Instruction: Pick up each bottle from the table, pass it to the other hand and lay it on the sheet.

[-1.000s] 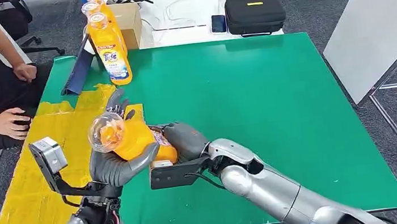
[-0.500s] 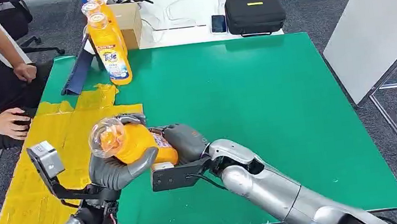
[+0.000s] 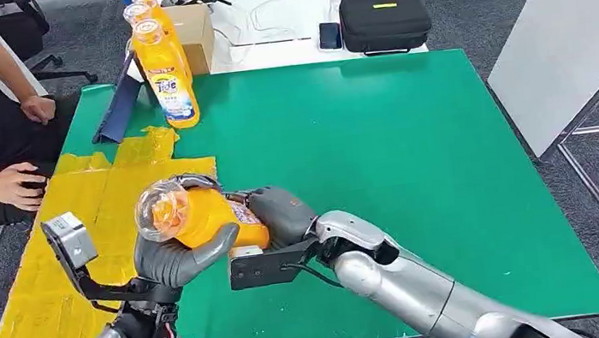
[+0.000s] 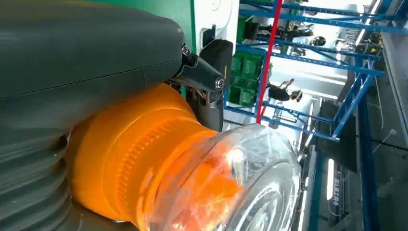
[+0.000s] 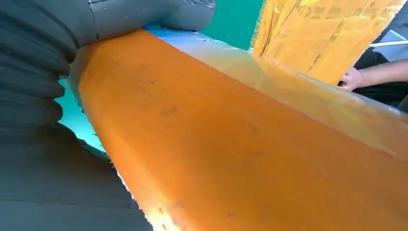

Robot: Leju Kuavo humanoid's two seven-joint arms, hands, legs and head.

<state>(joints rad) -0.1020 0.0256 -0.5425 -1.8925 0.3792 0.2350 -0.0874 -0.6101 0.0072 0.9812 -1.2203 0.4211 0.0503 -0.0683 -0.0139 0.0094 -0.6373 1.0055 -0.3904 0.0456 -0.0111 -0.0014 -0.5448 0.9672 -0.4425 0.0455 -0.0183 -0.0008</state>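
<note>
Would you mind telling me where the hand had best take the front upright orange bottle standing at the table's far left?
Grip the front upright orange bottle around its labelled middle, coming from its open right side over the green table. It stands upright, with more bottles behind it and a dark panel on its left.

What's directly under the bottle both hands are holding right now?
The bottle sits over the left hand, near where the green table meets the yellow sheet. The spot beneath is hidden by the hands.

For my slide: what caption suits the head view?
Both hands, left hand and right hand, hold an orange bottle above the green table.
</note>
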